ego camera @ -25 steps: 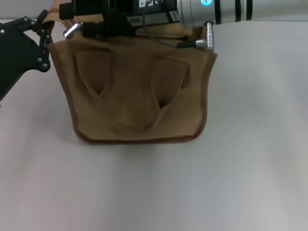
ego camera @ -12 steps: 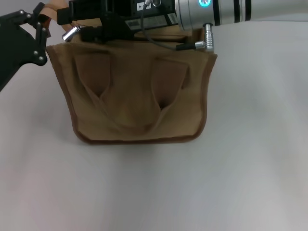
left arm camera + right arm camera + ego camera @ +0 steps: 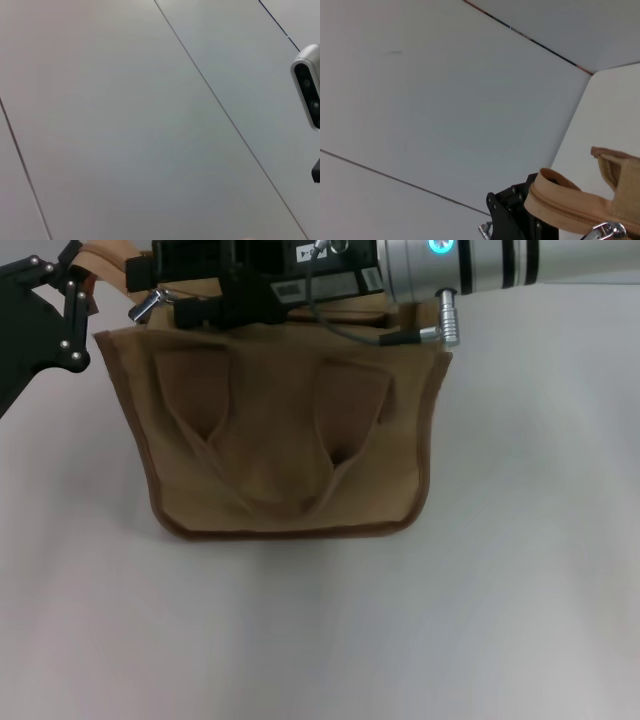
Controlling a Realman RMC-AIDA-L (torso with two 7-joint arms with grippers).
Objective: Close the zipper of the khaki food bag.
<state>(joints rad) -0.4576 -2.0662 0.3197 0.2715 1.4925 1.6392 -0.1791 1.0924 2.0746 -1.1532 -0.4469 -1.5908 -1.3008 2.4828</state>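
Khaki canvas with darker brown trim makes up the food bag [image 3: 285, 440], which stands on the white table [image 3: 520, 570] near its far edge, front face toward the robot, its looped handle [image 3: 270, 455] drooping over that face; its long axis runs across the robot's front, from left to right. Silver and black, the right arm reaches in horizontally from the right across the bag's top edge, and the right gripper [image 3: 200, 300] sits at the top left part of the bag; it is wide open. Black, the left gripper [image 3: 70, 310] waits at the bag's upper left corner, just beside the trim; it is closed on the bag. Seen from the right wrist, the tan zipper [image 3: 570, 212] runs along the bag's width, its teeth meshed there, the shiny silver slider [image 3: 609, 231] at the near end.
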